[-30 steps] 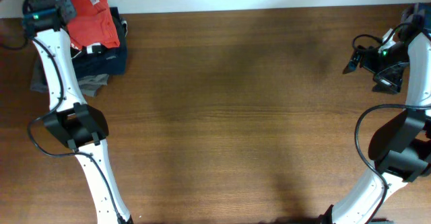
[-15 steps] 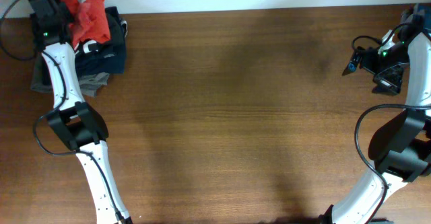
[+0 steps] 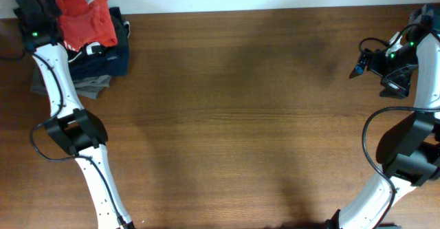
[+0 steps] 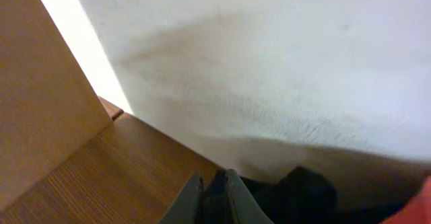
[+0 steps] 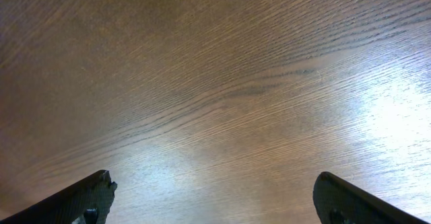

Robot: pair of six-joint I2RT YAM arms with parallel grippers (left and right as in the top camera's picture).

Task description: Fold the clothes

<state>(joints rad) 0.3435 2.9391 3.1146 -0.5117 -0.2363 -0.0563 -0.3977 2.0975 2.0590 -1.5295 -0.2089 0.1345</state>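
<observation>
- Since half a second ago the left gripper [image 4: 214,178] has pulled back toward the far left corner. The orange-red cotton T-shirt [image 3: 86,19], bunched up at the fingers then, has dropped flatter onto the pile. The right arm has not moved.
- Key relation: in the overhead view the shirt lies just beside the left gripper, on its right side toward the table's middle. The left wrist view shows only a red sliver at its lower right edge, so the fingers are not aimed at it.
- Left fingers [image 4: 237,196]: almost pressed together with a thin dark slit between them. No cloth is visible in the slit, and it looks like nothing is pinched. They point at the white wall [image 4: 283,62] over the table's back edge.
- The left arm is far nearer. The right gripper [image 5: 212,180] is well apart on the other side, fingers spread wide and empty over the bare brown wooden table [image 3: 240,119].
- Shirt position: far left corner, on top of a stack of dark folded garments (navy, black, grey) [image 3: 108,56], not on the table itself.
- Shirt look: a crumpled, rumpled heap. No sleeve or hem can be picked out, and the long axis is unclear, perhaps running slightly back to front. A small white patch at its near edge may be a label.
- Judgement: folding has not started. The next move needs the left fingers to turn right, open and take the shirt, then drag it to the open wood.
</observation>
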